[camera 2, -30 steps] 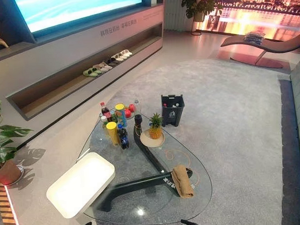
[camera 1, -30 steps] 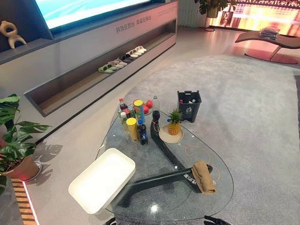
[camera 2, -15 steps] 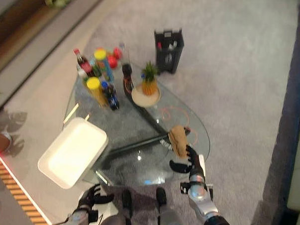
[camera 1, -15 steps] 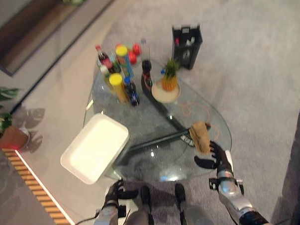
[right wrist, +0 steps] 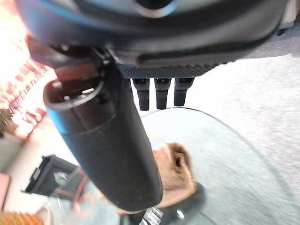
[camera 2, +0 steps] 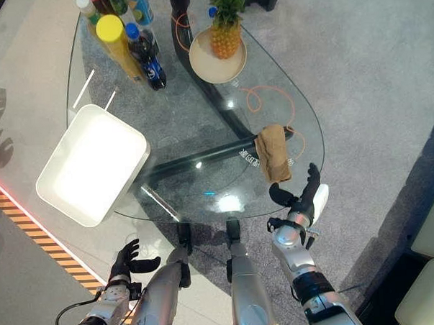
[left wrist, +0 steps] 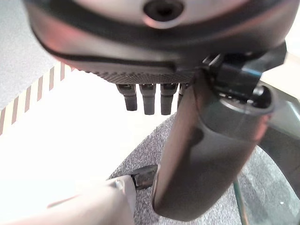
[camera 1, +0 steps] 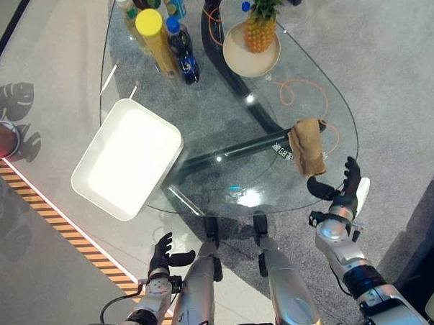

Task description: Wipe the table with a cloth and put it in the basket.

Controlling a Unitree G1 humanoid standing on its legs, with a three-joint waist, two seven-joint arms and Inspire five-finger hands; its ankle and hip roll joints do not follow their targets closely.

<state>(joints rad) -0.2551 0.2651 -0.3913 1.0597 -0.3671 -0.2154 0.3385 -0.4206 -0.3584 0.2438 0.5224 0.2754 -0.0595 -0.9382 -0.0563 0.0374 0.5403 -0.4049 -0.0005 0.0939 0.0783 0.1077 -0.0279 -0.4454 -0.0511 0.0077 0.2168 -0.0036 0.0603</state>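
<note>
glass table [camera 1: 201,127] carries the cloth [camera 1: 308,146] near its right edge, long axis running away from the open right hand [camera 1: 341,193] just short of it; left hand [camera 1: 162,253], seemingly relaxed, hangs well apart.

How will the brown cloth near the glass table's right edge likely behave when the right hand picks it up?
The brown cloth lies folded and rumpled, so it probably goes limp and drapes from the grip. It looks light, likely needing little force. On the smooth glass table it may slide before the right hand, now open short of it, closes.
</note>
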